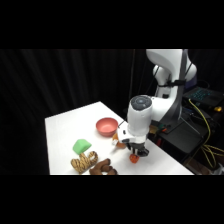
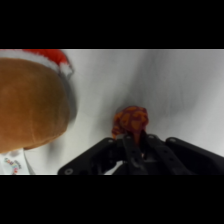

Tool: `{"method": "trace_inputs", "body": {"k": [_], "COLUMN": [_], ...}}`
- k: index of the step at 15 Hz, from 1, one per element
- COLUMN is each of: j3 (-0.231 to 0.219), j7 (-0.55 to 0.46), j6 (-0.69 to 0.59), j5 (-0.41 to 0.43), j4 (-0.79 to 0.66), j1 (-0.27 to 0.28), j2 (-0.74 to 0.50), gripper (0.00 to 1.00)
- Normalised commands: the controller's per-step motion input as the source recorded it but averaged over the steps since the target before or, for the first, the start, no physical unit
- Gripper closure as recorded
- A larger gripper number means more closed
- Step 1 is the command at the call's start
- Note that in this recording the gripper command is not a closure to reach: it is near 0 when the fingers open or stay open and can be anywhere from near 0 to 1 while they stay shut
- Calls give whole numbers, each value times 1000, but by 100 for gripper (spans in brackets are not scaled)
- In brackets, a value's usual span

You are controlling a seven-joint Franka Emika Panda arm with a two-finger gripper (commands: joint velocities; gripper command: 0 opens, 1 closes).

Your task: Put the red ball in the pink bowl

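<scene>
The red ball (image 1: 135,158) sits directly under my gripper (image 1: 136,154), low over the table's front right part. In the wrist view the red ball (image 2: 131,119) is at the tips of my gripper (image 2: 134,136), whose two black fingers (image 2: 128,145) stand close together and pinch it from both sides. The pink bowl (image 1: 106,126) stands upright on the table, behind and to the left of the gripper and about a hand's width away. The bowl is out of the wrist view.
A green block (image 1: 82,146) lies left of the gripper. A striped plush (image 1: 84,161) and a brown plush (image 1: 103,167) lie at the table's front edge. A brown-orange rounded toy (image 2: 30,105) with a red-and-white top sits close beside the gripper.
</scene>
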Motion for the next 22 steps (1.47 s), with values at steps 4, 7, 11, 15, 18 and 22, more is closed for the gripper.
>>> {"method": "trace_inputs", "body": {"k": [4,7,11,15,18,22], "j3": [-44,-18,-27,-84,-154,-159], "j7": [-51,-61,-25,-38,-109,-196], "j6": [-404,-568,-416,-79,62,145], "j5": [82,92,18,-37,-40,9], "j4": [107,0,-101,-238,-386,-351], "j1": [6,-51,-81,-178,-253,-241], "j2": [-203,-591,-641,-487,-502,-434], "gripper": [29,27,22,20,21,21]}}
